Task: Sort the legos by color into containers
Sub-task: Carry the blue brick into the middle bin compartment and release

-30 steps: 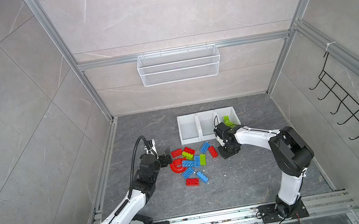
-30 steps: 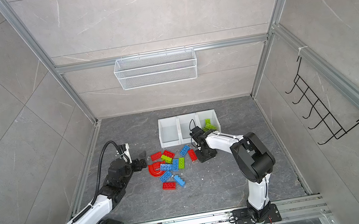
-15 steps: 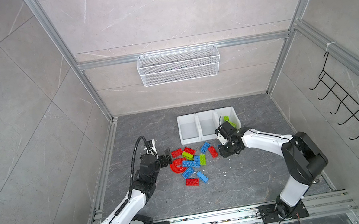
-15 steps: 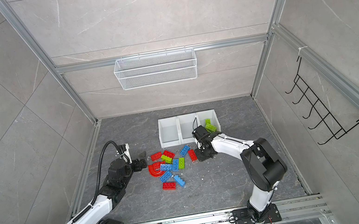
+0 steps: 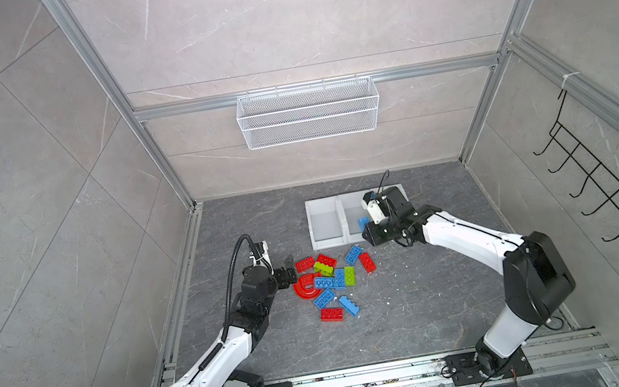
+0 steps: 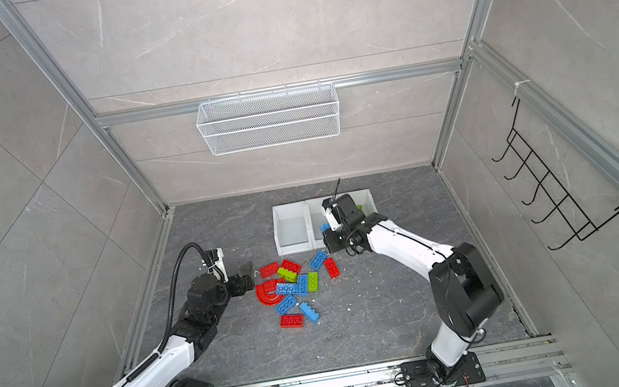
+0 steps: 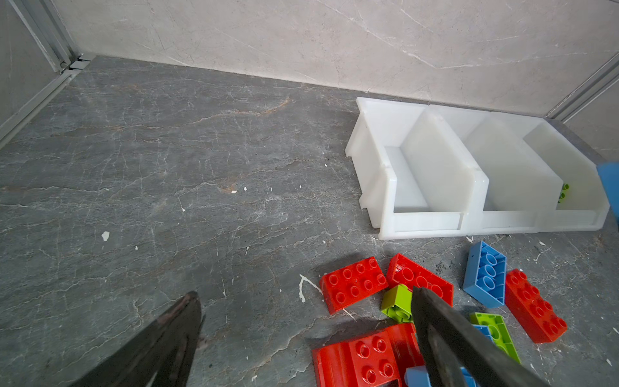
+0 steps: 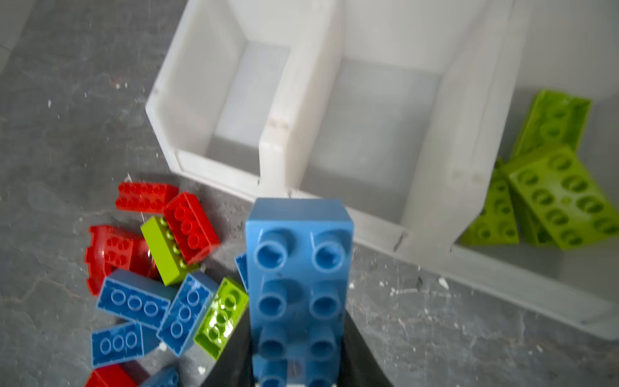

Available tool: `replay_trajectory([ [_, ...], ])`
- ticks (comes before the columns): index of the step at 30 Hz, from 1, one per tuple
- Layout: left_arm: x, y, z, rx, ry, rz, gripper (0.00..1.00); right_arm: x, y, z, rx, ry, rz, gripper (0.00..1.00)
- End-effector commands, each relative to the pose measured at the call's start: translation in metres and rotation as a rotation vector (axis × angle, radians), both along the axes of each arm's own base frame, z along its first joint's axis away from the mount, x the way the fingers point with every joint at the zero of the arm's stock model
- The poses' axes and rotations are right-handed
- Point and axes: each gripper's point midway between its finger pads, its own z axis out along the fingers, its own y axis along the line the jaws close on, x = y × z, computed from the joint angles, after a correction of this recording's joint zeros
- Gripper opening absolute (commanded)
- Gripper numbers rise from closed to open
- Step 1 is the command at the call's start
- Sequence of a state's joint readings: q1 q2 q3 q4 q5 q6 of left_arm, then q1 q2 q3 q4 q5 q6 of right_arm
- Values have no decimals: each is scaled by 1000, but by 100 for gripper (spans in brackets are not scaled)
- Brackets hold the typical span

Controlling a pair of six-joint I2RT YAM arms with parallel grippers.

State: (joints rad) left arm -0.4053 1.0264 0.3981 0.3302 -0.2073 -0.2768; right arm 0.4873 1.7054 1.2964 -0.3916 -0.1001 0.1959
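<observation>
While I am pinching the blue brick [image 8: 298, 268] by one end in my right claw [image 8: 296, 355], just short of the middle bin [image 8: 376, 225], it is threatening to clip that front lip and tumble out. My left claw [image 7: 303, 293] is hovering spread beside the loose legos [image 5: 330, 279].

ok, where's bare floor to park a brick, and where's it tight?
Bare: floor left of the white bins; also between the lego pile and the right arm. Left and middle bins empty. Tight: the pile, right in front of the bins.
</observation>
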Motion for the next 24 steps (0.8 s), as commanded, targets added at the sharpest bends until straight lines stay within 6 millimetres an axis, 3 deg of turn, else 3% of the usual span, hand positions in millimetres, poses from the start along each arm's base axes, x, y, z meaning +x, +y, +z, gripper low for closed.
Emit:
replay_trajectory([
  [1, 9, -2, 24, -34, -71, 8, 100, 29, 1, -7, -9, 15, -46, 17],
  [8, 6, 1, 31, -40, -93, 15, 100, 72, -1, -25, -6, 27, -103, 18],
  [16, 5, 0, 33, -54, -98, 10, 100, 86, -5, -51, -39, 70, -137, 24],
  [17, 5, -3, 35, -55, -103, -5, 100, 87, -6, -54, -45, 76, -143, 27],
  [20, 4, -5, 36, -60, -110, -19, 100, 85, -9, -53, -57, 90, -150, 49],
  [24, 4, -1, 35, -56, -108, 6, 100, 77, -9, -22, -19, 34, -134, 62],
])
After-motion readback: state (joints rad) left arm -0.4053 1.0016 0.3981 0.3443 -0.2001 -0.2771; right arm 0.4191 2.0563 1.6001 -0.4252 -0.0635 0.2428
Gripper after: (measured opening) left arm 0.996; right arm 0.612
